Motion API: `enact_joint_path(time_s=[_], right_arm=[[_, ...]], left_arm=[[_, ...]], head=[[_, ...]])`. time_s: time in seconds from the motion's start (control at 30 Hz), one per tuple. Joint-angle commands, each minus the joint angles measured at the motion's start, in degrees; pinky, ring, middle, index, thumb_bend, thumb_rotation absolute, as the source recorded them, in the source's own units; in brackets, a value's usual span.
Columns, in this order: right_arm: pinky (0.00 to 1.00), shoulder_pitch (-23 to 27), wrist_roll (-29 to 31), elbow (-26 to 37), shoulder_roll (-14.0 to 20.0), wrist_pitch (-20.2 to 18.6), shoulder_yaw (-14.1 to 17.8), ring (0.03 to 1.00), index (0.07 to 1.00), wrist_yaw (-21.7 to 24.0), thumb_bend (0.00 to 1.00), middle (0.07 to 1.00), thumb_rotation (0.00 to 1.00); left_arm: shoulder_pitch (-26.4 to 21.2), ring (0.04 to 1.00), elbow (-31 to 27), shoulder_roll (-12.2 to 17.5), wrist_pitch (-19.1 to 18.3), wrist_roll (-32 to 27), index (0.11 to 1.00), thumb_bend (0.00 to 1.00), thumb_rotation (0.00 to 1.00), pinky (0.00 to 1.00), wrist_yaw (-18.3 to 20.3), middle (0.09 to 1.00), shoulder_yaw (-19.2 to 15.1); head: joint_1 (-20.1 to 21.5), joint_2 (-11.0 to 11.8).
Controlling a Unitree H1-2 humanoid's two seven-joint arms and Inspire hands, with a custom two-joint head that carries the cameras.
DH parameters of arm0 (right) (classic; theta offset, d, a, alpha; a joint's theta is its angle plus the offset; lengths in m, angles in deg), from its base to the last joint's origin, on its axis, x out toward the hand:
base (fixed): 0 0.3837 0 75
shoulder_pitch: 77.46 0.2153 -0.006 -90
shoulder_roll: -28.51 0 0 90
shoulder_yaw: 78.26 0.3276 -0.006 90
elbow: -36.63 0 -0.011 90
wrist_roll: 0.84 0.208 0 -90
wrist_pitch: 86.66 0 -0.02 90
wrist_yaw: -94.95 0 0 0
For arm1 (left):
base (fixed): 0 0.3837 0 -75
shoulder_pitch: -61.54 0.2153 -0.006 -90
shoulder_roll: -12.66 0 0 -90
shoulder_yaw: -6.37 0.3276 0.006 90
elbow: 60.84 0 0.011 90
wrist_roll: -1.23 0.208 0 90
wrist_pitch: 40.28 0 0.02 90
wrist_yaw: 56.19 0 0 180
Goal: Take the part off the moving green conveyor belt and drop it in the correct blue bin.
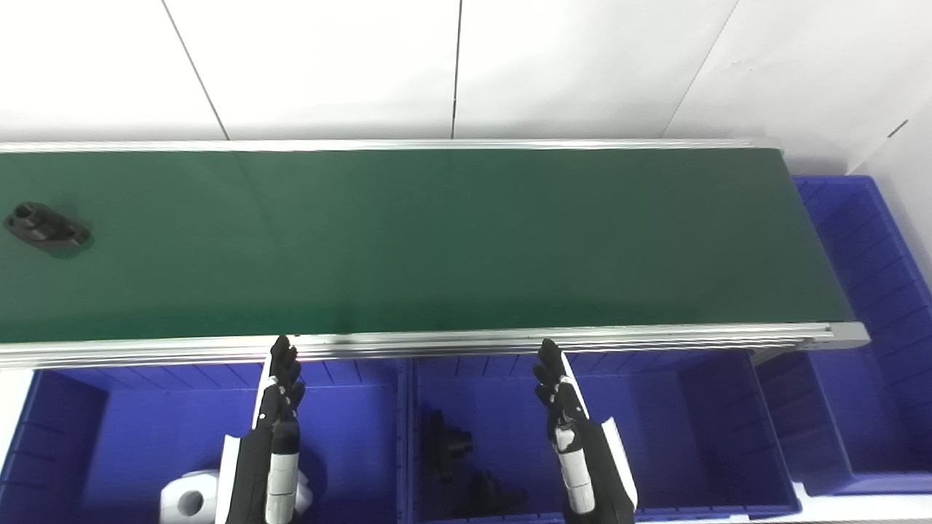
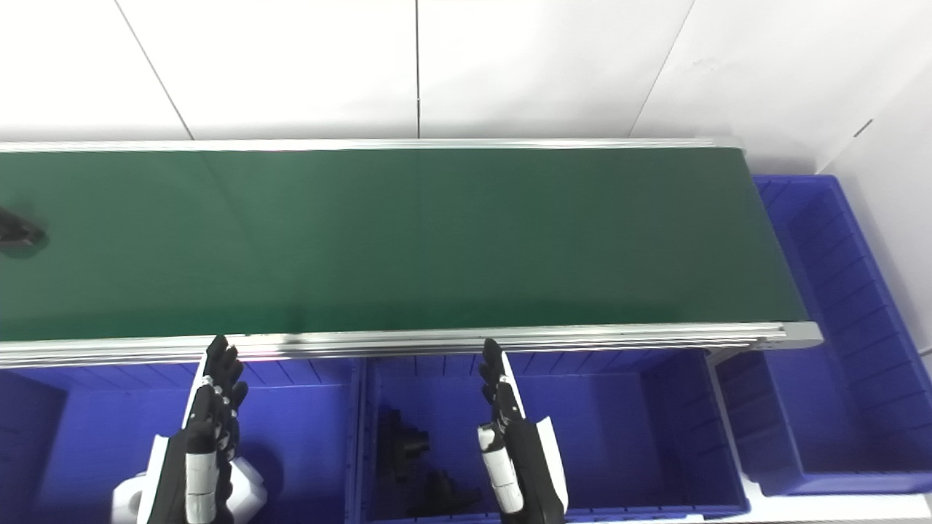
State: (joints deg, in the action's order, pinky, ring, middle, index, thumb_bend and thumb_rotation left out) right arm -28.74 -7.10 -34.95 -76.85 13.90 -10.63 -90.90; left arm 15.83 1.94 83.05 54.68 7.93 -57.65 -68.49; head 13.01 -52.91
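A black part (image 1: 46,226) lies on the green conveyor belt (image 1: 451,240) at its far left; in the right eye view only its tip (image 2: 16,233) shows at the picture's edge. My left hand (image 1: 280,397) hovers over the left blue bin (image 1: 87,437), fingers straight and apart, holding nothing. Over the middle blue bin (image 1: 699,437) my right hand (image 1: 557,397) is likewise open and empty. Both hands stay just short of the belt's near rail, far from the part.
A white part (image 1: 191,498) lies in the left bin beside my left arm. Black parts (image 1: 451,444) lie in the middle bin. Another blue bin (image 1: 881,306) stands at the belt's right end. A white wall rises behind the belt.
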Motion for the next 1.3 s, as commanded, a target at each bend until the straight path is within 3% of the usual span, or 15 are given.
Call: enact_joint_path(time_s=[0.0,0.17,0.43,0.63,1.27], right_arm=[[1.00,-1.2,0.1,1.5,-1.3,3.4,-0.5,0.991,1.000,0.3,0.79,1.000,1.00],[1.00,-1.3,0.4,1.5,-1.2,3.3,-0.1,0.990,1.000,0.4,0.79,1.000,1.00],[1.00,-1.2,2.2,1.6,-0.4,3.2,0.7,1.000,1.000,1.2,0.78,1.000,1.00],[1.00,-1.1,2.2,0.9,-0.5,3.6,1.2,1.000,1.000,1.4,0.80,1.000,1.00],[1.00,-1.1,1.6,0.1,-0.8,4.6,1.3,0.994,1.000,1.8,0.78,1.000,0.99]], left_arm=[[0.5,1.000,-0.9,-0.5,2.2,0.6,1.000,0.64,1.00,1.00,-0.6,1.000,0.6],[0.4,1.000,-0.3,-0.6,2.8,0.6,1.000,0.61,1.00,1.00,-0.5,1.000,1.0],[0.2,1.000,0.5,-1.8,3.3,1.5,1.000,0.67,0.98,1.00,-1.3,1.000,1.9],[-0.1,1.000,1.7,-1.8,5.1,1.6,1.000,0.68,0.94,1.00,-1.4,1.000,2.0],[-0.2,1.000,1.8,-1.4,4.3,0.8,1.000,0.69,0.95,1.00,-1.2,1.000,2.0]], head=[[-0.3,0.2],[-1.5,0.4],[-6.1,0.5],[-5.1,0.9],[-4.5,1.2]])
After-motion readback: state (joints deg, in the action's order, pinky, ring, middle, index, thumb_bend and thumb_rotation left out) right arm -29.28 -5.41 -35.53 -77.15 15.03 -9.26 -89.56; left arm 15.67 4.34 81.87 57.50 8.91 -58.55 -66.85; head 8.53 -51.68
